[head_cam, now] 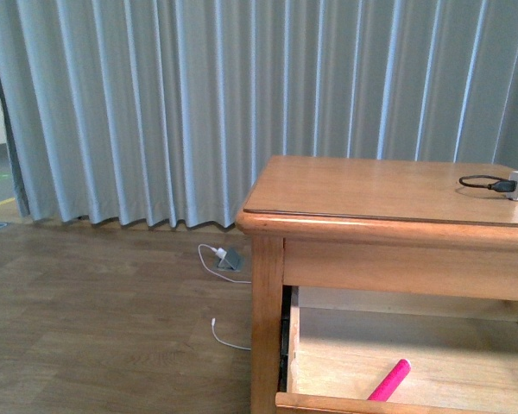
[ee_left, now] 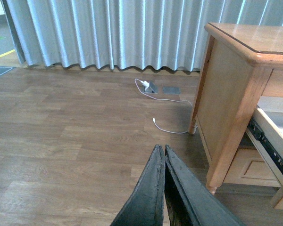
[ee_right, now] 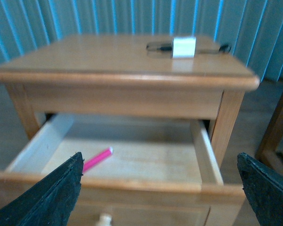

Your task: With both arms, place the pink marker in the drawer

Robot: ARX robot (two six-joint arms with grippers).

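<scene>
Pink marker lies inside the open drawer, on its pale floor, twd the front & the robot's left side, slanted. So the drop looks done imo; what's left is prob. shutting the drawer. Right gripper faces the drawer front, fingers wide apart, holding nothing. Left gripper hangs over the floor beside the dresser, fingers pressed together, empty. To shut it clean: push flat on the front near the knob, centred, straight & slow, so the rails don't bind.
</scene>
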